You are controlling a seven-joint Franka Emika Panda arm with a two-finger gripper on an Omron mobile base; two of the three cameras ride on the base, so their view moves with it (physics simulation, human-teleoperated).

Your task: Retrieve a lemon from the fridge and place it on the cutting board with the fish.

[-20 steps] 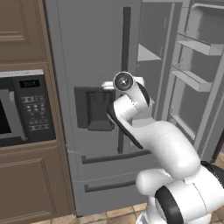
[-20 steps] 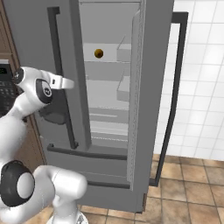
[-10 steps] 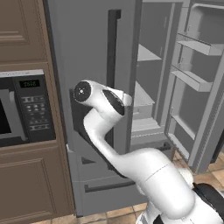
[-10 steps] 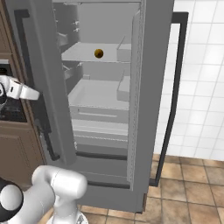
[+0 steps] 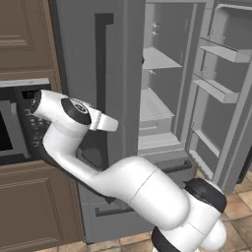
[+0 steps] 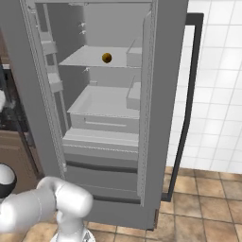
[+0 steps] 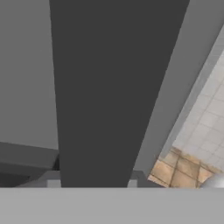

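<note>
The grey fridge (image 6: 101,101) stands with both doors swung wide, its pale shelves showing. The lemon (image 6: 107,57), small and yellow-orange, rests on the upper shelf toward the front. My gripper (image 5: 109,124) is at the left door (image 5: 78,74), shut on its dark vertical handle (image 5: 102,64). In the hand view that handle (image 7: 109,87) runs as a broad dark bar straight down the middle, very close; my fingertips are hidden there. The cutting board and the fish are out of view.
A black microwave (image 5: 12,125) sits in brown cabinets (image 5: 24,34) just left of the fridge, close behind my arm's elbow. The right fridge door (image 5: 224,93) with its bins hangs open at the right. White wall tiles (image 6: 217,94) and tan floor tiles (image 6: 203,203) lie beyond.
The left fridge door has swung farther open with my gripper on its handle. My arm has swept left toward the microwave, and more of the fridge interior shows.
</note>
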